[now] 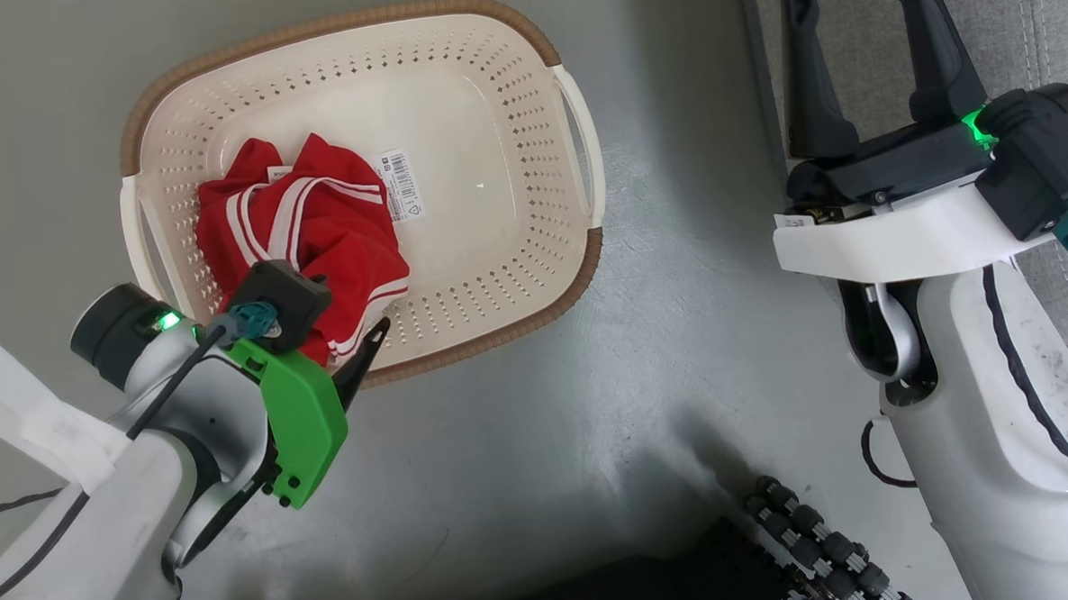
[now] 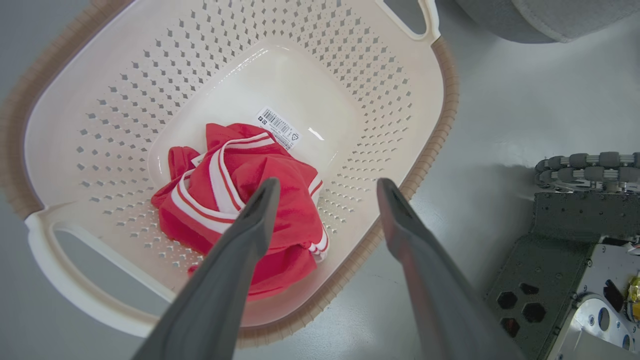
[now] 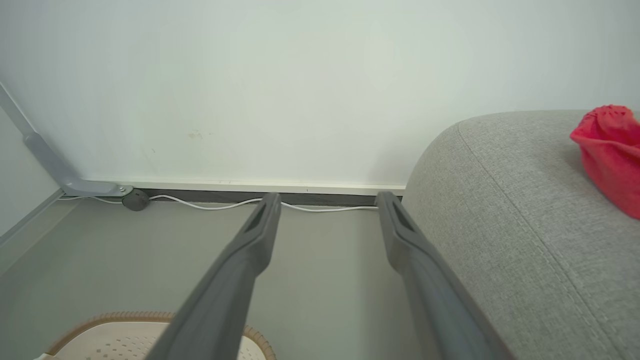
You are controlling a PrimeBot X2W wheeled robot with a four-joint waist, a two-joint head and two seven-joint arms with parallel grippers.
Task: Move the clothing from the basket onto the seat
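Red striped clothing (image 1: pixel 301 229) is lying in the basket (image 1: pixel 351 24) beneath the wide-spread left pincer (image 2: pixel 327 185); the right pincer (image 3: pixel 327 197) is gaping empty beside the seat (image 3: pixel 500 225).

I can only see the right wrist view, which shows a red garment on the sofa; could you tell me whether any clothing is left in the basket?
Observer: Yes, one red garment with white stripes lies bunched in the left half of the basket.
Operator: Thank you. Is the left gripper holding it?
Observer: No, the left gripper is open over it, its fingers spread and gripping nothing.
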